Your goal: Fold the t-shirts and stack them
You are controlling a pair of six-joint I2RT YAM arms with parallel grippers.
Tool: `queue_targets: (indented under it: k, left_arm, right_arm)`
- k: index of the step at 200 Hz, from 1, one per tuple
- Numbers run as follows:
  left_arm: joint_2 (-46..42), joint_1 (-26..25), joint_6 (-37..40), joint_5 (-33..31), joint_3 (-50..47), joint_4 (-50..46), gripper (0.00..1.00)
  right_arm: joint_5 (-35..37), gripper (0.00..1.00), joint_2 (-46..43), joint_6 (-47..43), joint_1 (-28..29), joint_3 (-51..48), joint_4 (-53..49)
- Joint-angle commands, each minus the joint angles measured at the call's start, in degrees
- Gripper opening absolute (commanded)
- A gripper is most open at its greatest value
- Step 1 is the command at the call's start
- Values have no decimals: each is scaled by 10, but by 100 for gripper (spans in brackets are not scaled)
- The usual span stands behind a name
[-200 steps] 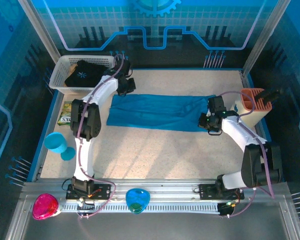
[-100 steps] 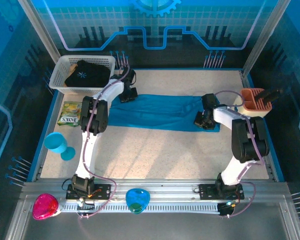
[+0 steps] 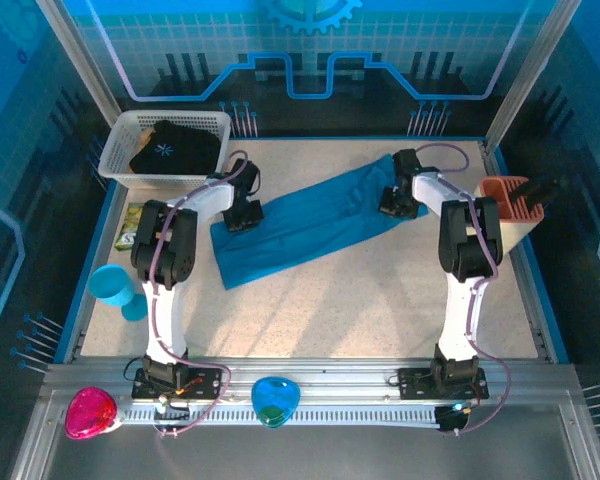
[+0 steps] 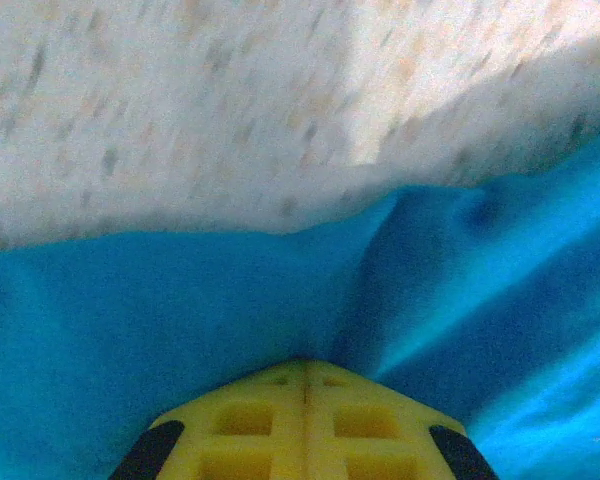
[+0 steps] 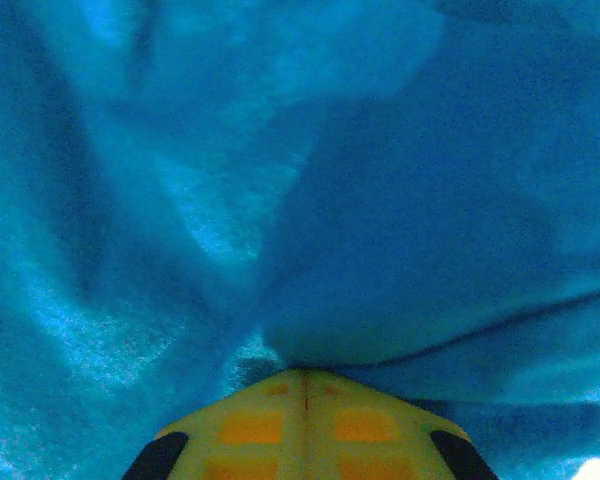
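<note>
Two grippers pinch the teal t-shirt (image 3: 310, 222), one at each end, and the next move turns on how the cloth lies between them. From the top camera, the shirt stretches as a long narrow band on the speckled table (image 3: 380, 300). Its long axis slants from lower left of centre up toward the upper right. The left gripper (image 3: 242, 213) sits at the lower-left end and the right gripper (image 3: 393, 202) at the upper-right end. Each arm is therefore nearest its own end, with the shirt's whole length between them.

In the left wrist view the yellow fingers (image 4: 260, 420) are pressed together. Teal cloth is gathered into a ridge right at their tip, with bare table beyond. In the right wrist view the fingers (image 5: 250, 425) are likewise pressed together, and folds of cloth converge on the tip. Both look clamped on fabric.

The black t-shirt (image 3: 168, 148), with its pale starburst, lies in the white basket (image 3: 112, 150) at the upper left of the frame, near the left gripper.

Judging from this, the fold is not yet done. The band lies skewed, and its ends probably need squaring up or bringing together along that diagonal. The left arm is the nearer one to the basket.
</note>
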Motion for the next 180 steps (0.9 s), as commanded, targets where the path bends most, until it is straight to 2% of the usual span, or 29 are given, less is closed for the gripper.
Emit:
queue_targets:
  k: [1, 31, 69, 123, 162, 180]
  left_arm:
    - [-35, -9, -31, 24, -76, -10, 0]
    - [-84, -42, -65, 50, -162, 19, 0]
    - [-134, -111, -127, 80, -239, 54, 0]
    - [-174, -210, -214, 102, -265, 84, 0]
    - [-209, -238, -236, 99, -246, 67, 0]
    - [-240, -238, -234, 73, -231, 34, 6]
  right_arm:
    - [-39, 0, 56, -22, -8, 71, -48]
    - [-103, 0, 134, -37, -6, 185, -71]
    - [-170, 0, 212, -40, 13, 321, -101]
    - [-229, 0, 311, -1, 51, 516, -123]
    - [-250, 0, 312, 28, 62, 540, -104]
    - [-243, 0, 299, 27, 62, 540, -103]
